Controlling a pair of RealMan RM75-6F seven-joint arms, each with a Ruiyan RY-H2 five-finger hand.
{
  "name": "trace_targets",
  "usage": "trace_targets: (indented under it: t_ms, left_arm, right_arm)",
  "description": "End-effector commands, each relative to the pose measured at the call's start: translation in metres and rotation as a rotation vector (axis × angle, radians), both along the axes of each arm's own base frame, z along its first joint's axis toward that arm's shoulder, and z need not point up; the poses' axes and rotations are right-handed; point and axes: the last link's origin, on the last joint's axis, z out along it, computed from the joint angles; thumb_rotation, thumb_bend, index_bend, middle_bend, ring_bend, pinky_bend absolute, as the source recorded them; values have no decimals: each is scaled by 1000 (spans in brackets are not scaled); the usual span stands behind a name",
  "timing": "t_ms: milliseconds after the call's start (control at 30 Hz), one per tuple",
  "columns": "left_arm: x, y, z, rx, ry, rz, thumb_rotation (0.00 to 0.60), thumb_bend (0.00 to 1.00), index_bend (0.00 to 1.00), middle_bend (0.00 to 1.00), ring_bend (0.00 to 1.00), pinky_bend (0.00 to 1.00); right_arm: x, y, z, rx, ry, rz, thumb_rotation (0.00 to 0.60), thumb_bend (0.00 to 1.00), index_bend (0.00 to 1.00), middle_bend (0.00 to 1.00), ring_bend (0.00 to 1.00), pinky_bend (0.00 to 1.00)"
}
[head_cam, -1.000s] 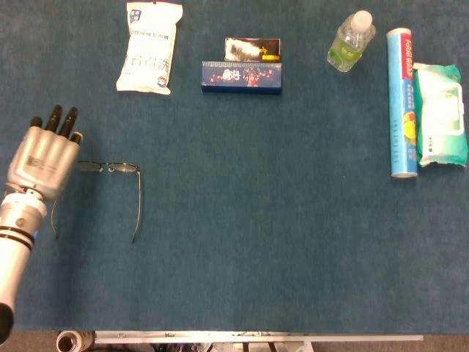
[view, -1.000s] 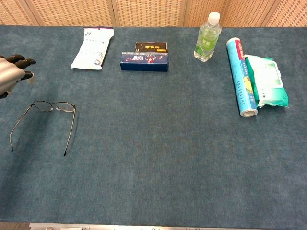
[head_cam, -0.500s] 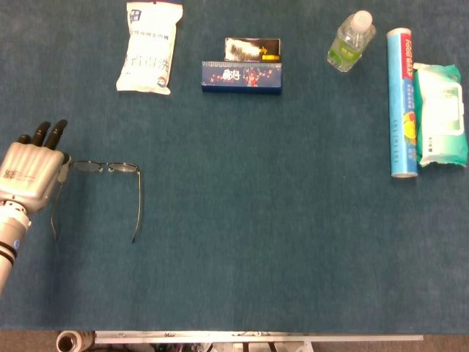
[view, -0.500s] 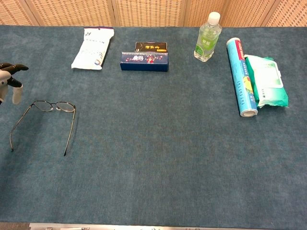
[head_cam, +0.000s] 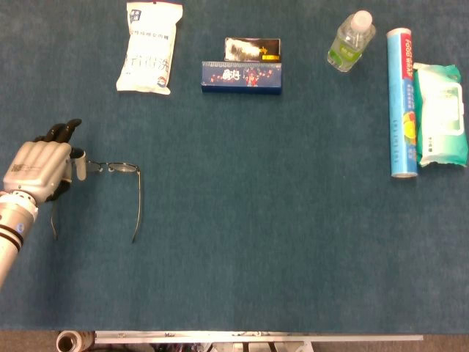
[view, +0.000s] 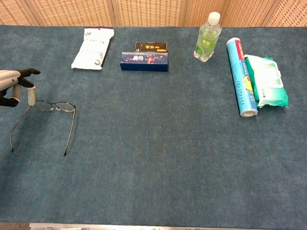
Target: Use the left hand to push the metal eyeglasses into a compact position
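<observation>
Table [head_cam: 242,249] covered in blue cloth, glasses [head_cam: 110,187] open near left edge, white pouch [head_cam: 150,47], blue box [head_cam: 242,76] touching black box [head_cam: 253,48], bottle [head_cam: 351,41], blue roll [head_cam: 401,103] beside wipes pack [head_cam: 440,114]

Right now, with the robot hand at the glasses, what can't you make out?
- Contact between left robot hand and eyeglasses: head view, the hand covers the left hinge.
- Most of that hand: chest view, cut by the left edge.
- Right robot hand: in neither view.
</observation>
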Motion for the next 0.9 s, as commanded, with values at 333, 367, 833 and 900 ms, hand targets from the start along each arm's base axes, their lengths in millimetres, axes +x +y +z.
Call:
trace_targets:
  t_ms: [333, 367, 833, 900]
  left_arm:
    - [-16, 7, -10, -5, -27, 58, 600, 1000, 534, 14, 0, 152]
    - [-17, 7, -11, -8, -23, 58, 600, 1000, 534, 13, 0, 148]
    - [-18, 13, -25, -38, -22, 57, 600, 1000, 534, 0, 0, 111]
    - [-18, 14, -27, -40, -22, 56, 600, 1000, 534, 0, 0, 110]
  right_arm:
    - [0, -1, -1, 4, 3, -3, 600, 280, 430, 352, 170, 390]
    - [0, -1, -2, 5, 3, -2, 600, 280, 430, 352, 170, 390]
    - [0, -1, -1, 2, 3, -3, 600, 280, 430, 352, 170, 390]
    - [0, 0, -1, 2, 3, -2, 600, 280, 430, 352, 170, 390]
